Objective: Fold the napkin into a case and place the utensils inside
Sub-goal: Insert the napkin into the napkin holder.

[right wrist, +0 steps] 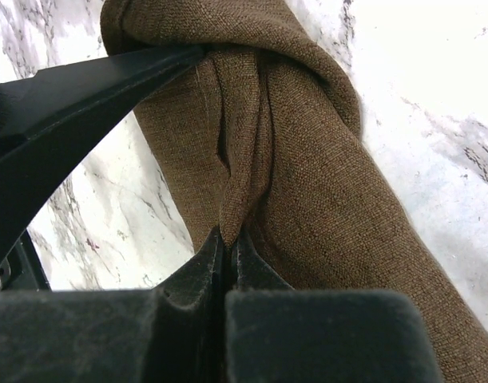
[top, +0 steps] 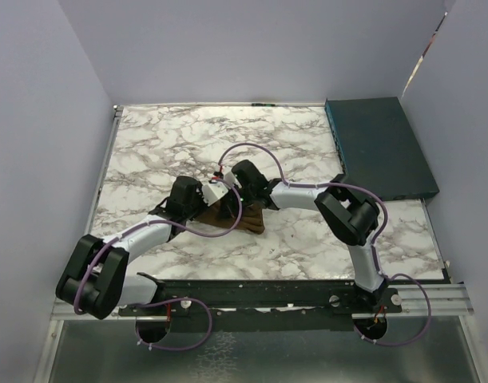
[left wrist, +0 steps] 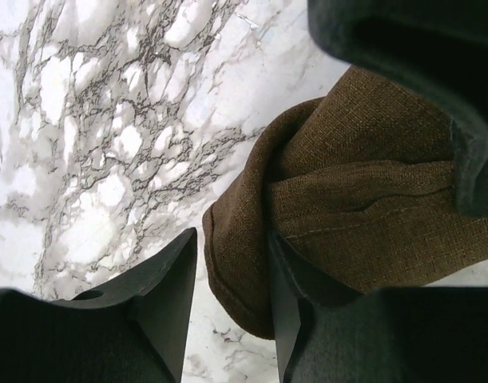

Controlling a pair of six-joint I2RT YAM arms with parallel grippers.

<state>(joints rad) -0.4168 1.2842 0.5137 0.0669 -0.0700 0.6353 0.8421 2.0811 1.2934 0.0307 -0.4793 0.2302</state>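
The brown napkin [top: 242, 220] lies bunched and rolled on the marble table, between my two grippers. In the left wrist view the napkin [left wrist: 363, 207] shows as a thick folded roll. My left gripper [left wrist: 232, 239] is open, and the roll's rounded edge lies between its fingers [left wrist: 164, 295]. My right gripper [right wrist: 230, 235] is shut on a raised fold of the napkin [right wrist: 323, 191]. In the top view the left gripper [top: 197, 209] and right gripper [top: 232, 191] nearly meet over the cloth. The fork is not in view.
A dark teal flat box [top: 379, 148] lies at the back right of the marble table [top: 172, 144]. Purple-grey walls enclose the left, back and right sides. A black rail [top: 267, 291] runs along the near edge. The other gripper's dark finger [right wrist: 84, 88] crosses the right wrist view.
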